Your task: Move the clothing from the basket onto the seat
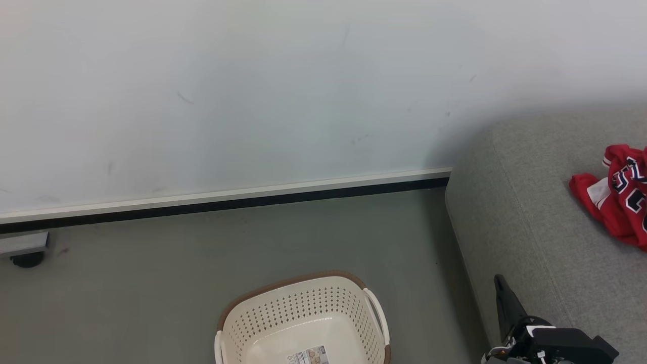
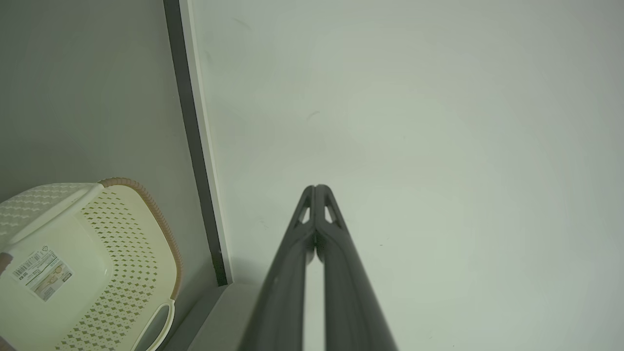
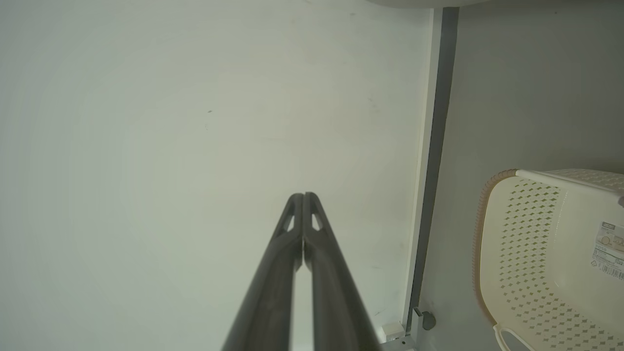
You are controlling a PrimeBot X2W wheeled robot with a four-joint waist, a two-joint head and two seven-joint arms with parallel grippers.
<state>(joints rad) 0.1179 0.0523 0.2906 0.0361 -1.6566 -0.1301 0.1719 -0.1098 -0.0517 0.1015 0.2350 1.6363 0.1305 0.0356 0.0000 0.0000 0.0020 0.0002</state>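
Clothing (image 1: 619,194): red heap on seat (image 1: 530,227), well in from its basket-side edge, partly cut off. Basket (image 1: 303,323): on floor (image 1: 151,283), near half cropped. Left gripper (image 2: 317,187), right gripper (image 3: 303,195): fingers pressed together, empty.

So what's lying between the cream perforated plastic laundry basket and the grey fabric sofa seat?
Nothing. In the head view, just a strip of bare grey floor separates the basket from the seat.

A pale, faintly scuffed wall (image 1: 252,91) meets the grey-green floor (image 1: 151,283) along a white skirting strip (image 1: 227,196) edged dark below. At far left, a black caster (image 1: 28,260) sits on the floor.
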